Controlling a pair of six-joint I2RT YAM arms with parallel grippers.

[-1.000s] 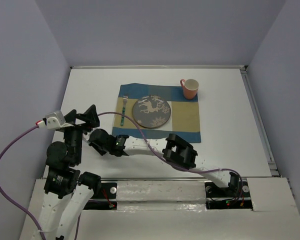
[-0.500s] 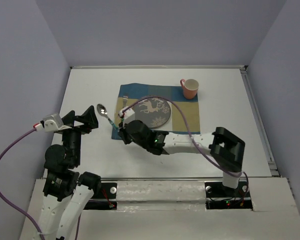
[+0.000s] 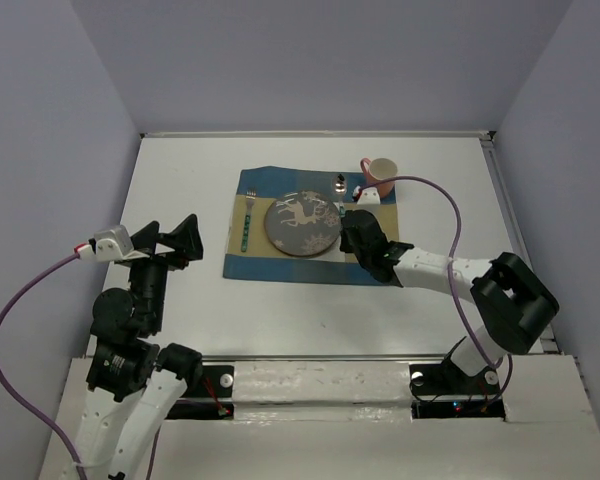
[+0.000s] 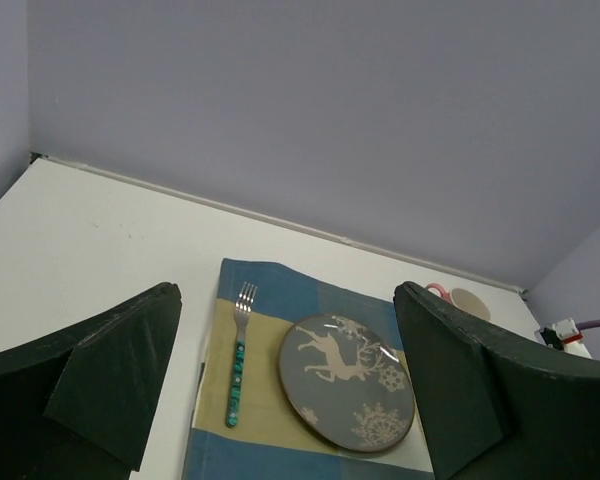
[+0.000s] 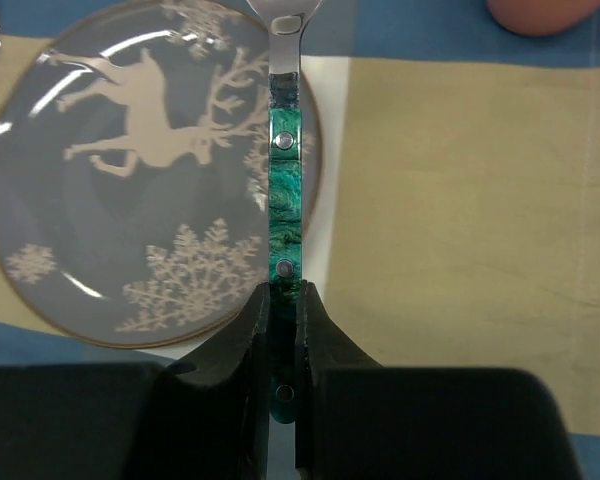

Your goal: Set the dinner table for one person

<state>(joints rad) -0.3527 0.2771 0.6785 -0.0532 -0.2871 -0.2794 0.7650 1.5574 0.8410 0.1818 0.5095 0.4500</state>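
Observation:
The white dinner table [image 3: 180,180] holds a blue, tan and white checked placemat [image 3: 375,250]. On it are a grey reindeer plate [image 3: 302,222], a green-handled fork [image 3: 246,222] left of the plate and an orange mug [image 3: 380,176] at its far right corner. My right gripper [image 3: 352,218] is shut on the green handle of a spoon [image 5: 284,190] and holds it over the plate's right rim, bowl [image 3: 340,183] pointing away. My left gripper [image 3: 175,240] is open and empty, above the table left of the placemat.
A metal rail [image 3: 515,240] runs along the table's right edge. Grey walls close in the far and side edges. In the left wrist view the fork [image 4: 238,370] and plate lie ahead between the fingers [image 4: 110,380], the mug beyond the right one.
My right arm has swung from the table's left side across to the right of the plate, carrying the spoon. The left gripper has stayed about where it was.

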